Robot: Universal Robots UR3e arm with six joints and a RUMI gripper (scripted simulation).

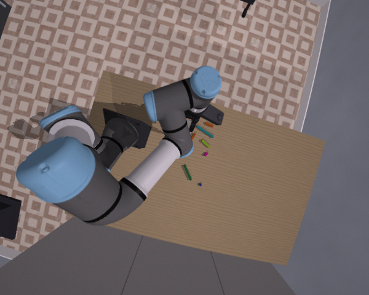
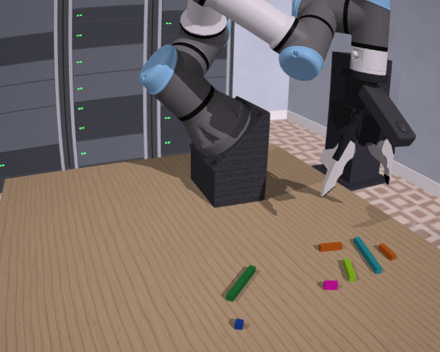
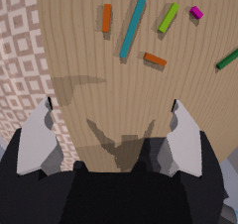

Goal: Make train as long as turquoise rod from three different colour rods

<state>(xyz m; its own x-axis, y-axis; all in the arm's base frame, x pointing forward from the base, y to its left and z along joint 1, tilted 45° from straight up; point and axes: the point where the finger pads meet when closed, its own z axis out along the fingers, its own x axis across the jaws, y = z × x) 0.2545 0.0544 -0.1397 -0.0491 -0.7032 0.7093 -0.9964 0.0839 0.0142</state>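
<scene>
My gripper (image 2: 355, 188) (image 3: 112, 98) is open and empty, high above the table, short of the rods. The turquoise rod (image 1: 205, 131) (image 2: 367, 255) (image 3: 133, 26) lies flat between two orange rods: one orange rod (image 1: 209, 124) (image 2: 386, 251) (image 3: 106, 18) on its outer side, the other orange rod (image 1: 193, 136) (image 2: 330, 246) (image 3: 155, 59) on its inner side. The lime rod (image 1: 205, 143) (image 2: 349, 269) (image 3: 169, 18) lies beside them, then the magenta rod (image 1: 205, 154) (image 2: 330, 284) (image 3: 196, 13). The green rod (image 1: 187, 172) (image 2: 240, 283) (image 3: 228, 58) and blue rod (image 1: 200, 184) (image 2: 238, 324) lie apart. No rods touch.
The wooden table (image 1: 257, 190) (image 2: 99, 246) bears the rods. The arm's dark base block (image 2: 239, 177) stands at its back. The table edge is close to the outer orange rod. In the top view the arm hangs over part of the table near the inner orange rod.
</scene>
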